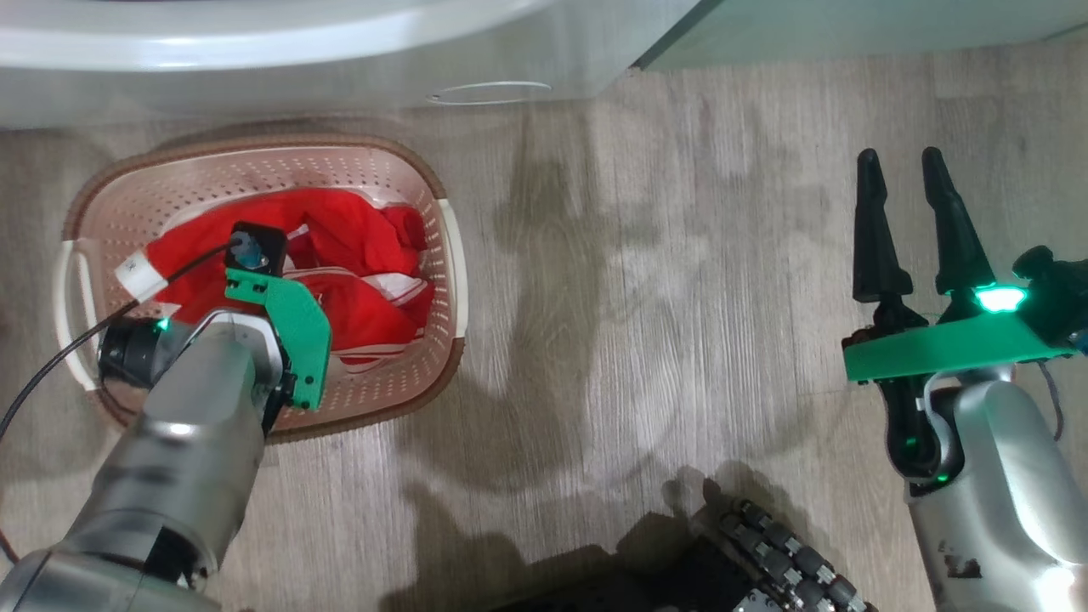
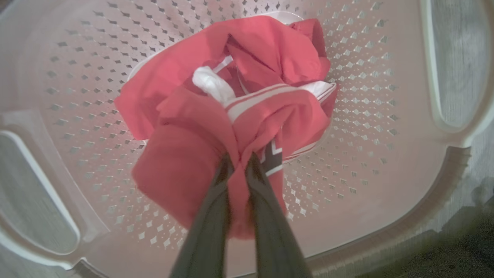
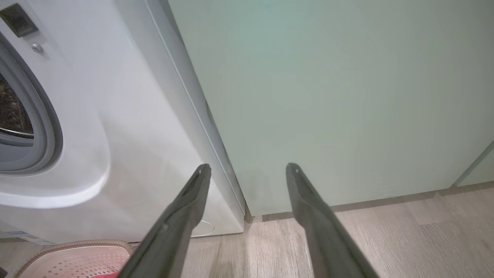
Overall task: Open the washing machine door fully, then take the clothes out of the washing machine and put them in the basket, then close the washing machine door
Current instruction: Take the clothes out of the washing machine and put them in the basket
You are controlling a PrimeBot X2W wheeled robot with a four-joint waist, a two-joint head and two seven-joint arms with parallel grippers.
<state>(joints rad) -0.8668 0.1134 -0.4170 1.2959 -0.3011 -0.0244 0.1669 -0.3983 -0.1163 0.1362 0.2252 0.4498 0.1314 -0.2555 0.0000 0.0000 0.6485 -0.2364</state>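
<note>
The cream perforated basket (image 1: 442, 246) stands on the floor in front of the white washing machine (image 1: 255, 42). Red clothes (image 1: 357, 238) with white stripes lie bunched in it. My left wrist (image 1: 272, 323) hangs over the basket, pointing down. In the left wrist view, my left gripper (image 2: 239, 159) is shut on a fold of the red clothes (image 2: 270, 58) just above the basket floor (image 2: 366, 116). My right gripper (image 1: 899, 160) is open and empty, over bare floor far to the right. Its own view shows it (image 3: 247, 166) facing the machine (image 3: 127, 116), whose drum opening has a grey gasket (image 3: 46, 127). The door is out of view.
A pale green cabinet (image 3: 328, 96) stands right beside the machine. Wood-look floor (image 1: 637, 297) stretches between the basket and my right arm. The dark base of my body (image 1: 748, 561) shows at the bottom of the head view. A corner of the basket (image 3: 77, 256) lies below the machine.
</note>
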